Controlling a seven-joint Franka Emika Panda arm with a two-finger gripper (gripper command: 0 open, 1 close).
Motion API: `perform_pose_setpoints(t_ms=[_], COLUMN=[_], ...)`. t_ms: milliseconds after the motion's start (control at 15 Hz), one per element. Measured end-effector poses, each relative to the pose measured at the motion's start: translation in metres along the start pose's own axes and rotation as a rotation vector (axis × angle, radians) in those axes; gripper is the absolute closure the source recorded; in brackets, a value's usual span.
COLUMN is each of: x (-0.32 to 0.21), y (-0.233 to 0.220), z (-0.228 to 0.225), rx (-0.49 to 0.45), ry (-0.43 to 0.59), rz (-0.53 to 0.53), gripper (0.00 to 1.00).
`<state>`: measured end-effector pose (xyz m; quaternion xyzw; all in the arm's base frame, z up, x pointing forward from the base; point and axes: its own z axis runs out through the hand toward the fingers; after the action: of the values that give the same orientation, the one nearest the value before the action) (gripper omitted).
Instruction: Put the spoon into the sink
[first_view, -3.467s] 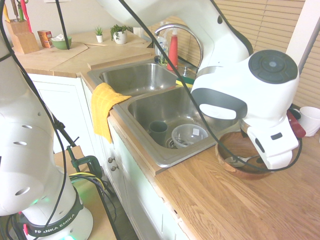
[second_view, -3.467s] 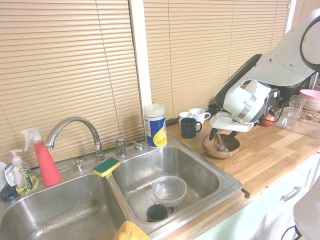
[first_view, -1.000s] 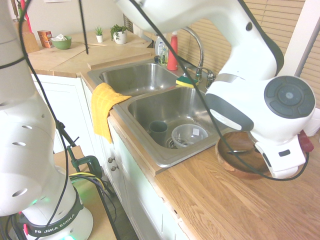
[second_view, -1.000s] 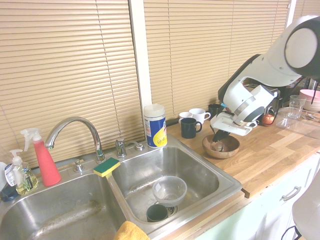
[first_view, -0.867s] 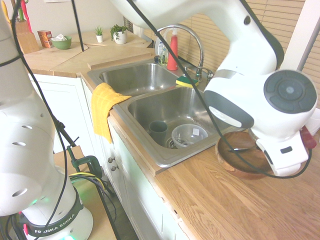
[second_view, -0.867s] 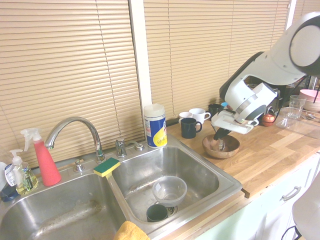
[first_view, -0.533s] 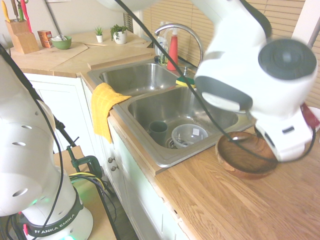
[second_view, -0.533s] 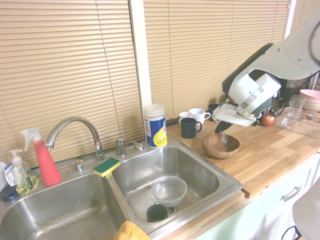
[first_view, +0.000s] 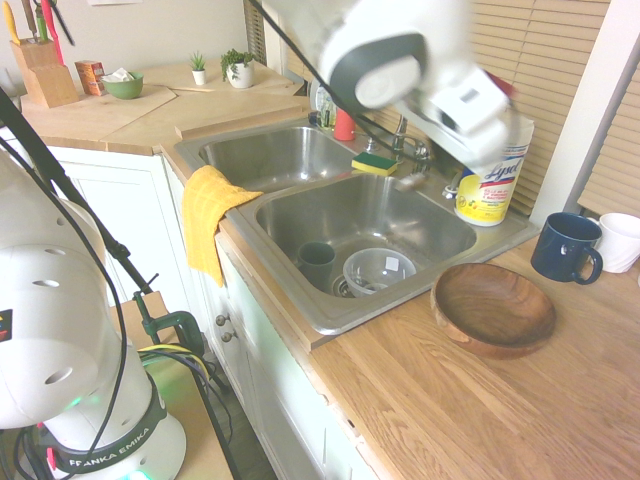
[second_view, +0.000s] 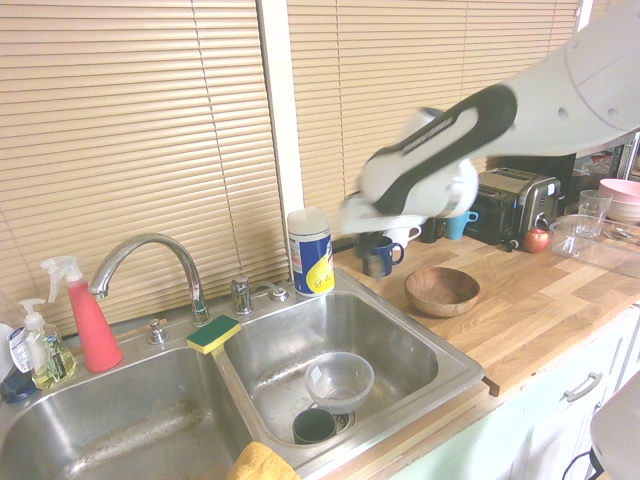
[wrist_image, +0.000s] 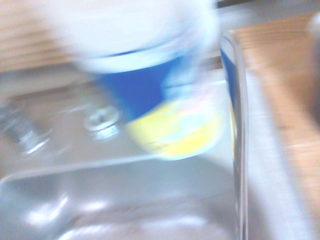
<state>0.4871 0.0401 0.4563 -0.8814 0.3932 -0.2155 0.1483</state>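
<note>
My gripper (first_view: 432, 158) hangs blurred above the back rim of the sink (first_view: 330, 318), near the faucet base, and it is shut. In the second exterior view the gripper (second_view: 368, 232) is over the sink's (second_view: 462, 372) back right corner, in front of the mugs. The spoon (wrist_image: 240, 150) shows in the wrist view as a slim shiny strip rising from the lower edge, over the steel basin (wrist_image: 125, 200). In both exterior views it is lost in the blur. The wooden bowl (first_view: 492, 305) on the counter is empty.
A clear plastic bowl (first_view: 378, 270) and a dark cup (first_view: 318, 262) sit in the near basin. A wipes canister (first_view: 490, 180), a sponge (first_view: 373, 163) and the curved faucet (second_view: 150, 255) line the back rim. A yellow cloth (first_view: 208, 215) hangs over the front edge. A blue mug (first_view: 565, 248) stands behind the bowl.
The arm has lifted out of the wooden bowl and swung fast over to the sink's back rim. The spoon has left the bowl with it.
</note>
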Motion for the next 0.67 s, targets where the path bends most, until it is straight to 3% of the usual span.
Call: perform_pose_setpoints(t_ms=[267,667], x=[-0.107,-0.168], y=[-0.046,-0.018], z=[0.039,0.137], rx=[-0.143,-0.377], ry=[0.042,0.066], rz=[-0.154,-0.269], gripper=[1.00,1.00])
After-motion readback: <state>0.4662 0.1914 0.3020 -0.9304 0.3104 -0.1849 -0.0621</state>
